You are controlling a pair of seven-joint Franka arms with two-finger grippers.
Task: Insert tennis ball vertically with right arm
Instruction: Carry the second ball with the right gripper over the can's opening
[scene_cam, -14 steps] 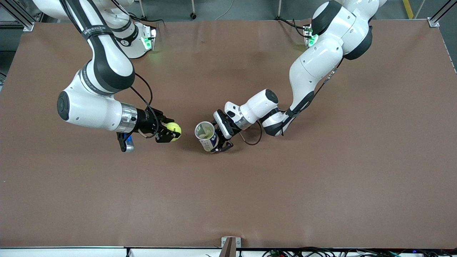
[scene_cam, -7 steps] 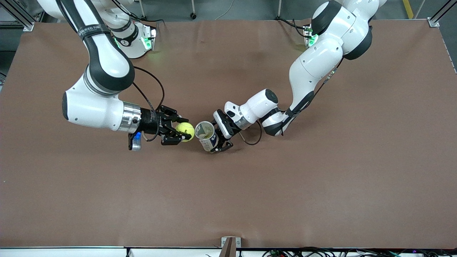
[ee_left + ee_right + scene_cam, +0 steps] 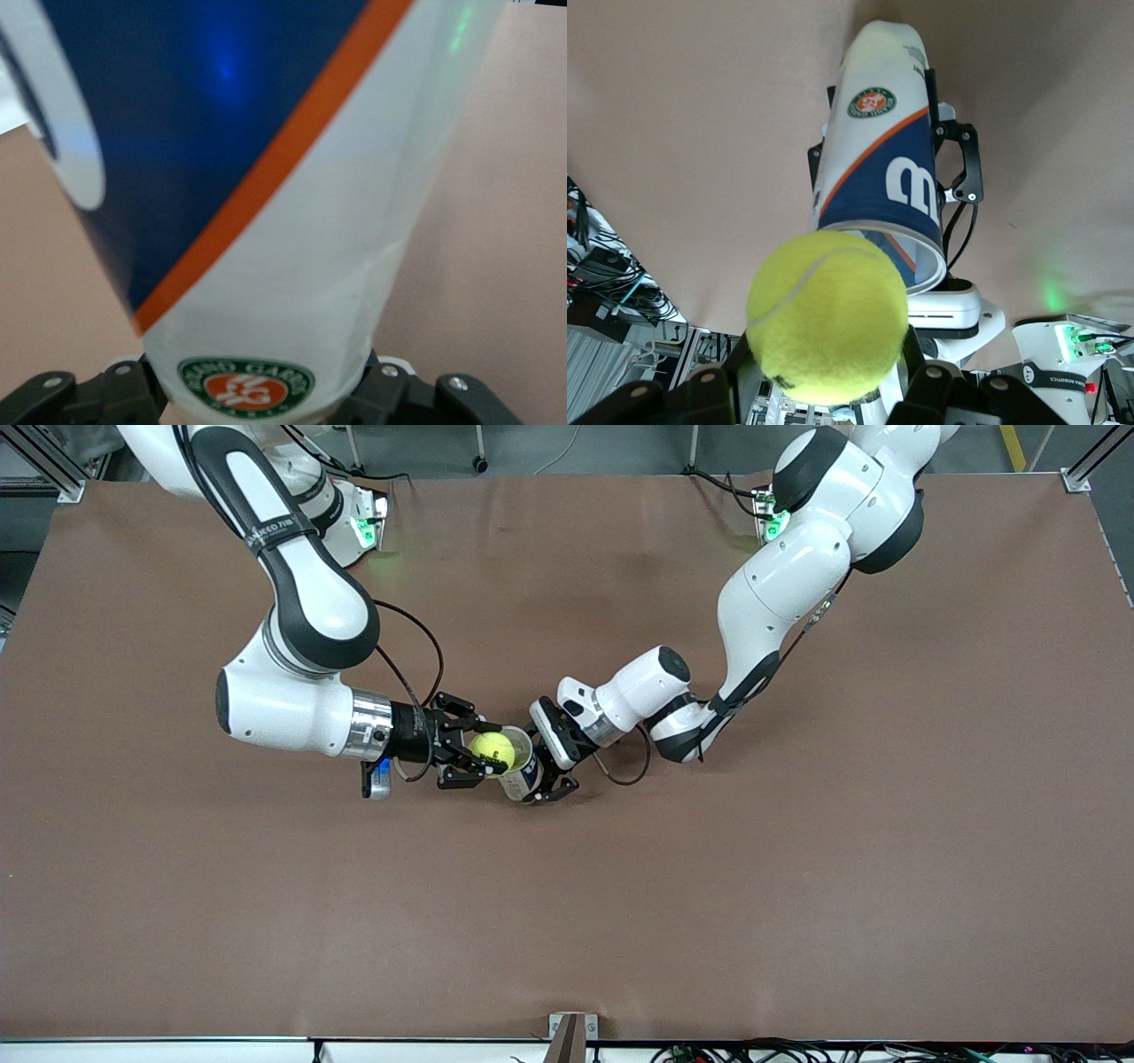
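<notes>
Front view: right end effector [image 3: 478, 753], clamped on the tennis ball [image 3: 493, 748], hangs over the upright can [image 3: 522, 769] mouth; left end effector [image 3: 554, 778] clamps that can.

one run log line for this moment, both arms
right gripper: shut on tennis ball, at can mouth | left gripper: shut on tennis ball can, held upright | ball not yet inside

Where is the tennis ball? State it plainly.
In the front view, the tennis ball is clamped in the right tool, directly over the open mouth of the tennis ball can held upright by the left tool.
</notes>
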